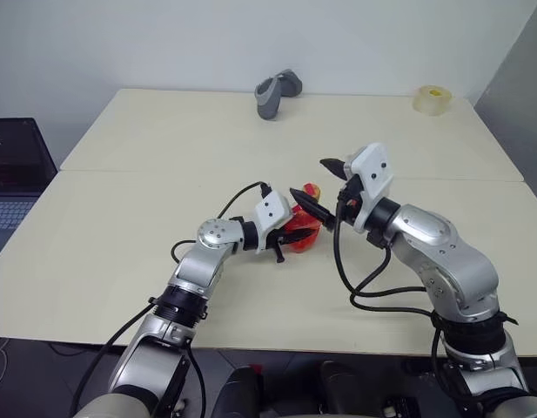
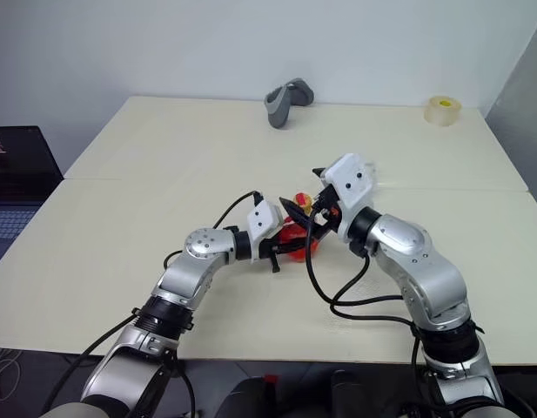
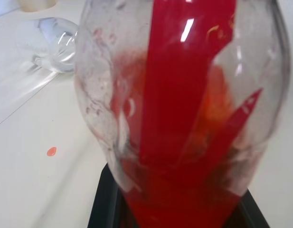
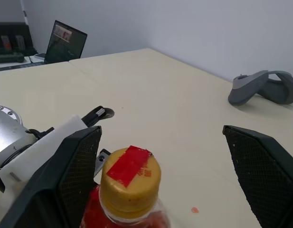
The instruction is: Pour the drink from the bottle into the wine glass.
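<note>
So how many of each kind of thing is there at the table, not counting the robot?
bottle: 1
wine glass: 1
tape roll: 1
grey controller: 1
Total: 4

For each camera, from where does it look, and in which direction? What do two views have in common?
Head eyes: from the head, forward and down over the beige table; both arms, the left gripper shut on the small clear plastic bottle.
Left wrist: along its fingers at the bottle's red drink; clear wine glass behind.
Right wrist: between open fingers onto the yellow-and-red cap.
Shared: the bottle; the grey controller.
</note>
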Tool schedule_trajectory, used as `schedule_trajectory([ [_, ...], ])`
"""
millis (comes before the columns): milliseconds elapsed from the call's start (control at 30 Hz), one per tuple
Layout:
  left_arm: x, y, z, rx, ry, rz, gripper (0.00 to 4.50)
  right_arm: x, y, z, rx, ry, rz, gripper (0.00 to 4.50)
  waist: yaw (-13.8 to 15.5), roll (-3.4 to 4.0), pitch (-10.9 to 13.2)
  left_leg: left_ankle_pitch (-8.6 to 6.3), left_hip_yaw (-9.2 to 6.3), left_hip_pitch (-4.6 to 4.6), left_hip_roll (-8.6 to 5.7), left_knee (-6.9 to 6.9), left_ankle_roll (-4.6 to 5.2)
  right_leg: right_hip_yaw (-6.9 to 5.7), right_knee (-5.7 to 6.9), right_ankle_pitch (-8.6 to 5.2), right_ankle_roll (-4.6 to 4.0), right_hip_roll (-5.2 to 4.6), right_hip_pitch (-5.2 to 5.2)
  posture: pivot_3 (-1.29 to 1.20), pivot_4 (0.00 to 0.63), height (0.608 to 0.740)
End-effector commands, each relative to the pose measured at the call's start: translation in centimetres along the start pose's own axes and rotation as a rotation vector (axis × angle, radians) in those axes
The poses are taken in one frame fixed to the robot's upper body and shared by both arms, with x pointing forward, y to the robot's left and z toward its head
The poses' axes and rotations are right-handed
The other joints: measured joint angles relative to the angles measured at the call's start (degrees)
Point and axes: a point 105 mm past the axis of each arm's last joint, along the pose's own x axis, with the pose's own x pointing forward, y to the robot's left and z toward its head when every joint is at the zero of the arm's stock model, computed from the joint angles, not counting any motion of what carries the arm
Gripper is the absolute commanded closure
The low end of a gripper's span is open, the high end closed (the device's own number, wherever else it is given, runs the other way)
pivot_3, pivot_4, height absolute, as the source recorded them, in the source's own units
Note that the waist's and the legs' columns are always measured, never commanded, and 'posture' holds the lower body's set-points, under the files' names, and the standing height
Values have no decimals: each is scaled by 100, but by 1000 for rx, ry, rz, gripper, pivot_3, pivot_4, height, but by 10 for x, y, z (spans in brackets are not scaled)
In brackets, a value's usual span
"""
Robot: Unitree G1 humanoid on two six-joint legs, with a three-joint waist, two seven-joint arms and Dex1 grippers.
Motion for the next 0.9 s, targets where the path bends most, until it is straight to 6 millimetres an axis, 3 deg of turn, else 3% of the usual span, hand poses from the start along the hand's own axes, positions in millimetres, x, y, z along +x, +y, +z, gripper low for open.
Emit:
schedule_trajectory([
  [33,-1,3,18,40,-60,7,3729,-15,-12,2,-30,3,-33,146,4,0,0,0,0,0,-1,0,0,0,0,0,0,0,0,0,150,740],
  [267,0,3,18,40,-61,5,3730,-41,-24,-11,-53,92,-36,146,5,0,0,0,0,-1,-1,0,1,-1,-1,0,0,0,1,0,150,740],
  [367,-1,4,18,40,-60,4,3734,-53,-43,-12,-54,114,-95,146,6,0,0,0,3,0,-2,0,1,1,0,0,0,0,1,0,150,740],
  [467,-1,4,18,41,-60,4,3734,-58,-46,-13,-58,130,-95,146,1,0,0,0,2,1,-1,-1,1,1,0,0,0,2,1,0,150,740],
  [667,-1,4,18,43,-58,3,3734,-50,-14,0,62,79,67,146,-7,0,0,0,2,1,1,-2,2,1,1,0,0,4,1,0,150,740],
  [900,-1,4,18,45,-56,1,3735,-25,8,12,125,16,79,146,-1,0,0,0,0,0,0,-1,1,0,1,0,0,3,1,0,150,740],
])
